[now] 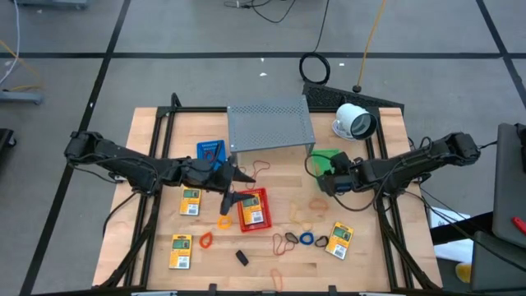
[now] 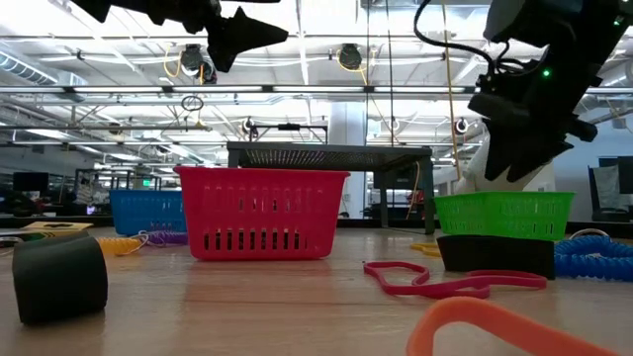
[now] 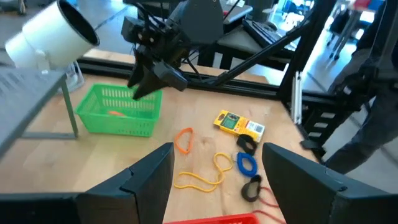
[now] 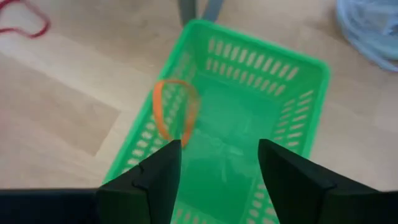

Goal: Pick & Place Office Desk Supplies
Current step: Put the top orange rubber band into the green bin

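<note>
I am holding my right hand (image 4: 214,163) with fingers apart over the green basket (image 4: 249,118), where an orange rubber band (image 4: 174,112) is lying, while my left hand (image 3: 214,180) is waiting partly open above the table (image 1: 370,263).

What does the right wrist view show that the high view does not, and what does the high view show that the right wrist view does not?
Only the right wrist view shows an orange rubber-band loop inside the green plastic basket, beyond the open right gripper.

Only the high view shows the left gripper, a red plastic basket and yellow packets with green labels.

Both show the green plastic basket and the wooden table.
</note>
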`<state>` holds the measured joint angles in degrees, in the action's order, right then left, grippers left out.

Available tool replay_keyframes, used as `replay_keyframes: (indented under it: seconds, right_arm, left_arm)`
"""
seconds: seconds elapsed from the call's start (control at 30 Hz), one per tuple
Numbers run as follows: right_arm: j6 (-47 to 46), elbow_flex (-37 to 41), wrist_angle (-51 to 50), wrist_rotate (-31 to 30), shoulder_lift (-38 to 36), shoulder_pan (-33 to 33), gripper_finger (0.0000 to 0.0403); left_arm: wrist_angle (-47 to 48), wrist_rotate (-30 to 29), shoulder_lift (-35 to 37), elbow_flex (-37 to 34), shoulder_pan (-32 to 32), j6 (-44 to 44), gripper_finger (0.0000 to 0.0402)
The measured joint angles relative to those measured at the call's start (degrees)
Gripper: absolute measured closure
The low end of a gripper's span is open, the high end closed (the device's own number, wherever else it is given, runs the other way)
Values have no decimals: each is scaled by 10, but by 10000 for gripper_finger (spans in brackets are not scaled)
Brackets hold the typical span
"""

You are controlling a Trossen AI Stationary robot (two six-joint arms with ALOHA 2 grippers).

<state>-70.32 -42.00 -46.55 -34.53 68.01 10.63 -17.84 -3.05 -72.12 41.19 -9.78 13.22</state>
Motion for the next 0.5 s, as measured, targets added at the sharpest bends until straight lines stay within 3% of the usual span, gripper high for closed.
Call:
replay_keyframes:
  seconds: [0.2,0.33,0.5]
  right_arm:
    - [36,0,37,2,-2,-4,217]
    - [192,0,176,6,-4,9,227]
    - [381,0,367,75,-4,55,237]
  left_arm:
    - [5,4,0,0,-1,17,147]
    - [6,36,0,0,-9,-25,147]
    - [0,88,0,0,-20,-69,147]
